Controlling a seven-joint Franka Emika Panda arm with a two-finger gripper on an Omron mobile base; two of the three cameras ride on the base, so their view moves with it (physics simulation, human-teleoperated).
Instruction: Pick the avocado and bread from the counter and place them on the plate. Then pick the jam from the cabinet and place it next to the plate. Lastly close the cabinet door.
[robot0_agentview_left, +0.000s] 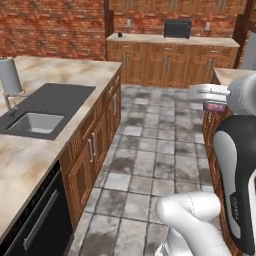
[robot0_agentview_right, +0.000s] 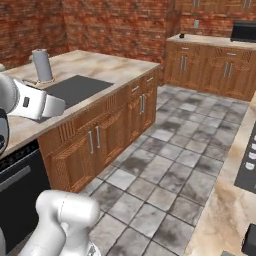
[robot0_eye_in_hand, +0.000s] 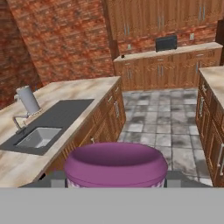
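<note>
1. Item under task: the jam (robot0_eye_in_hand: 116, 162). It sits at the bottom centre of the hand view as a squat jar with a wide, smooth purple lid, slightly domed at the rim. A thin pale strip of the body shows beneath the lid; the rest is hidden. In the left base view it appears as a small pink-purple patch (robot0_agentview_left: 216, 106) under my white hand, at middle right of the frame.

2. Grip: my fingers (robot0_eye_in_hand: 49, 179) are closed on the jam, one on either side of the jar. It is held in the air, clear of any surface.

3. Edges: a beige worktop (robot0_agentview_left: 60, 75) runs down the left of the left base view. It carries a dark sink (robot0_agentview_left: 35, 122) and an upright paper towel roll (robot0_agentview_left: 10, 75) at upper left. Its front edge, over brown cupboard doors, borders the aisle. A second worktop edge (robot0_agentview_left: 231, 76) lies at the right, just behind my hand. A further run crosses the top of the frame and carries a dark appliance (robot0_agentview_left: 177, 28).

4. Open room: the grey tiled floor (robot0_agentview_left: 150, 145) forms a broad aisle through the centre, between the left and right cupboard fronts.
</note>
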